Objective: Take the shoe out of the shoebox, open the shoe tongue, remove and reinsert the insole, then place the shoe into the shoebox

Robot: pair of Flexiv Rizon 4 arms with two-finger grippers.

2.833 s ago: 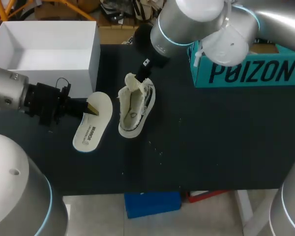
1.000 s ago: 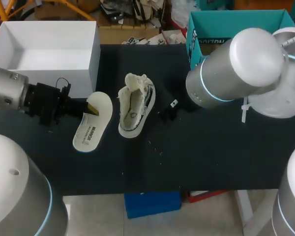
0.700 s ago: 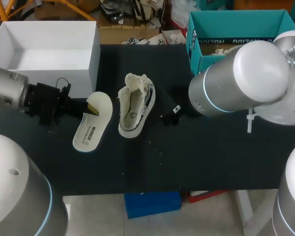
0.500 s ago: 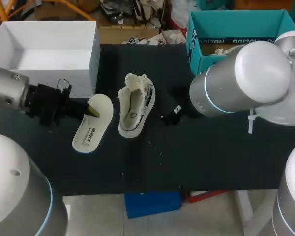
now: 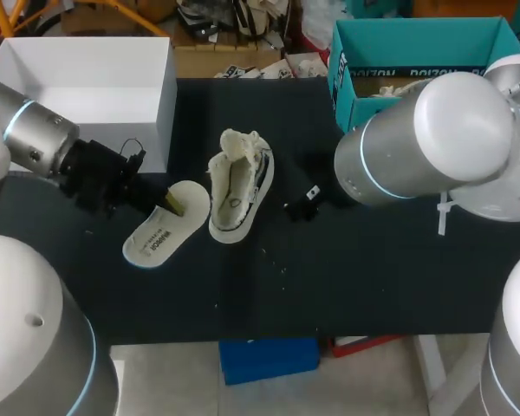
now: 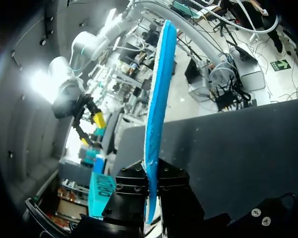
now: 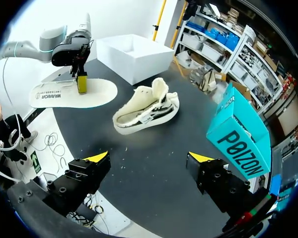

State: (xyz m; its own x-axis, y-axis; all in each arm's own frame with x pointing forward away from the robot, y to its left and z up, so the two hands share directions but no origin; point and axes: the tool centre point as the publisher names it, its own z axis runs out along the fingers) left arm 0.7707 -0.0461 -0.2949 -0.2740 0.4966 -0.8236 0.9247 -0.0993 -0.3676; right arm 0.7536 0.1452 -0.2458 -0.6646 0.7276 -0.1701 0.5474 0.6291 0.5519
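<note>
One black table [image 5: 373, 286], left gripper [image 5: 169, 202] tight on insole [image 5: 159, 237], right gripper [image 7: 149, 157] wide apart near shoe [image 5: 238, 192].

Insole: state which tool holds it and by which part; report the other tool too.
The left tool pinches the insole by its side edge, toward the broad, unprinted end. The right tool is open and holds nothing.

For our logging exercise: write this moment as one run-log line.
left gripper: shut on insole | right gripper: open, empty | shoe: on table, tongue open, beside insole
</note>
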